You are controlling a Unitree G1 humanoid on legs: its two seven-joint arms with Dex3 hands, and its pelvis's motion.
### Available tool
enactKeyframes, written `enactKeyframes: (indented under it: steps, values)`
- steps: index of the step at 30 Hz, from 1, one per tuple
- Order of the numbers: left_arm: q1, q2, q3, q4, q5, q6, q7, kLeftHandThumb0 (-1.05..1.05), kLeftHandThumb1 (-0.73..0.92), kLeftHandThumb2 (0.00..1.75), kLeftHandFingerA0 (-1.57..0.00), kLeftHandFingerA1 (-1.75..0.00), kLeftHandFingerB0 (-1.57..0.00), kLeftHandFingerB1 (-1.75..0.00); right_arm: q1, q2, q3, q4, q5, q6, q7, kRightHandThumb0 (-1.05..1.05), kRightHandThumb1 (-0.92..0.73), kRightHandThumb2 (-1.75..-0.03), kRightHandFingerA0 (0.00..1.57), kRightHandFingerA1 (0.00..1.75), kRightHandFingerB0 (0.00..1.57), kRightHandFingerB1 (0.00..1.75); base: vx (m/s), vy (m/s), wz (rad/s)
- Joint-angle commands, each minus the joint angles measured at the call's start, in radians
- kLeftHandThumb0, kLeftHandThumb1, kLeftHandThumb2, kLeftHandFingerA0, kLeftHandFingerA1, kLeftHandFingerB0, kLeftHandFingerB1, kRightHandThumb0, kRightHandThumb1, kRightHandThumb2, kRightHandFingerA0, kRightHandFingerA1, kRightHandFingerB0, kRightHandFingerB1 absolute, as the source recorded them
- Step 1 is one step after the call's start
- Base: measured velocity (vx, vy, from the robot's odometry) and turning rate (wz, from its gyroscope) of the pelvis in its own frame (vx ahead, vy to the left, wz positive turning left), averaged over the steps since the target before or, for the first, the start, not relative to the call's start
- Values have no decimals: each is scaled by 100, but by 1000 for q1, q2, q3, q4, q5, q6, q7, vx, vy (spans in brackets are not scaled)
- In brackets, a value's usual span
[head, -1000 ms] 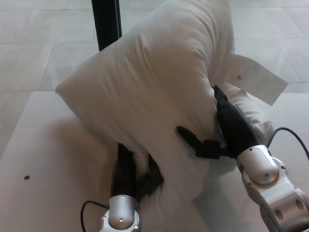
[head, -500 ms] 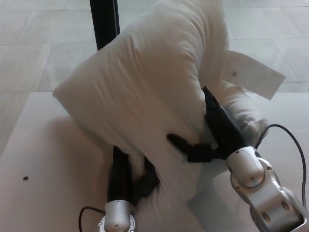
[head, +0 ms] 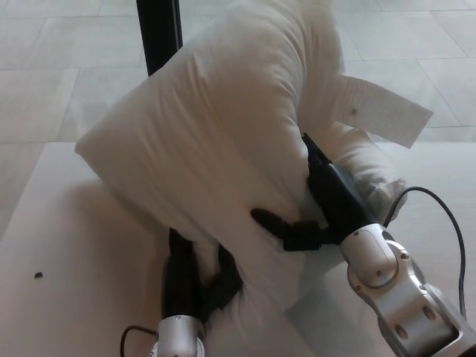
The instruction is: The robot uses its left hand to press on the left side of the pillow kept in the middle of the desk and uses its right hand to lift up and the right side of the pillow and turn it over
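Nearest, the left hand [head: 195, 279] presses its fingers onto the pillow's near lower edge, pinning it to the desk [head: 67, 245]. The right hand [head: 316, 212] clasps the raised side, thumb spread across the fabric. The pillow [head: 223, 134] stands folded, roughly halfway over; tipping it remains.

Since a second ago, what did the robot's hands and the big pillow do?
The right hand slid toward picture left and a little down, carrying the raised side of the pillow further over toward the left. The left hand shifted slightly leftward. Neither hand let go: the left hand stays under the folded pillow near the desk, the right hand keeps gripping the raised side. The paper tag still sticks out, and the dark speck on the desk has not moved.
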Motion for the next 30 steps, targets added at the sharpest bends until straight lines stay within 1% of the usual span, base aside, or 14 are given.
enactKeyframes:
  steps: [1, 4, 7, 8, 9, 11, 12, 13, 14, 19, 23, 24, 26, 30]
  values:
    - [119, -346, -161, 149, -120, 86, -173, -90, 54, 85, -12, -69, 0, 0, 158, 162, 246, 37, 213, 66, 408, -67, -53, -57, 19, 77, 30, 49, 0, 0, 0]
    - [77, -329, -175, 121, -125, 106, -202, -105, 61, 97, -9, -66, 0, -7, 135, 169, 113, -63, 284, 189, 349, -71, -44, -83, 59, 95, 25, 51, 0, 0, 0]
    - [51, -264, -257, 60, -40, 154, -160, -85, 60, 92, -18, -73, 0, 0, 124, 163, 3, -134, 341, 223, 320, -72, -55, -57, 23, 73, 26, 41, 0, 0, 0]
    - [36, -223, -298, 35, 12, 175, -150, -83, 82, 64, -32, -134, 0, 0, 118, 153, -30, -163, 348, 232, 309, -74, -58, -58, 28, 71, 23, 41, 0, 0, 0]
    - [16, -168, -317, 8, 35, 194, -179, -90, 61, 96, 0, -32, 0, 0, 108, 135, -103, -210, 366, 245, 283, -73, -45, -84, 23, 60, 15, 47, 0, 0, 0]
    - [-39, -157, -262, -2, 8, 380, -136, -63, 92, 74, -29, -77, -7, -47, 95, 101, -220, -276, 403, 276, 255, -74, -47, -85, 23, 61, 11, 46, 0, 0, 8]
    - [20, -138, -230, -40, -71, 306, -191, -43, 92, 70, -22, -94, 0, 0, 103, 71, -273, -300, 424, 244, 263, -68, -48, -85, 22, 59, 9, 44, 0, 0, 0]
    - [50, -111, -202, -48, -106, 241, -236, -52, 79, 66, -22, -112, 0, 0, 103, 66, -351, -324, 475, 267, 254, -63, -60, -58, 42, 66, 20, 32, 0, 0, 0]
    - [60, -42, -181, -83, -101, 241, -255, -69, 55, 86, -13, -75, 0, 0, 114, 57, -452, -358, 539, 287, 238, -56, -60, -59, 49, 79, 26, 33, 0, 0, 0]
    - [40, 139, -61, -155, -112, 276, -275, -67, 69, 60, -20, -116, 0, 0, 140, -46, -670, -381, 597, 320, 246, -61, -63, -59, 36, 51, 26, 32, 0, 0, 0]
    - [2, 256, 73, -170, -159, 304, -274, -83, 57, 87, -35, -89, 0, 0, 174, -112, -819, -324, 615, 328, 256, -67, -51, -83, 26, 55, 22, 43, 0, 0, 0]
    - [-2, 272, 91, -175, -165, 317, -272, -65, 66, 60, -18, -99, 0, 0, 192, -115, -834, -320, 614, 325, 258, -64, -61, -59, 31, 49, 29, 31, 0, 0, 0]
    - [9, 299, 132, -194, -196, 328, -282, -67, 56, 84, -1, -41, 0, 0, 249, -137, -835, -307, 582, 292, 289, -65, -52, -85, 28, 56, 22, 43, 0, 0, 0]
    - [86, 320, 156, -211, -204, 296, -296, -69, 56, 83, 0, -37, 0, 0, 341, -130, -853, -312, 570, 281, 307, -65, -62, -59, 34, 54, 32, 31, 0, 0, 0]
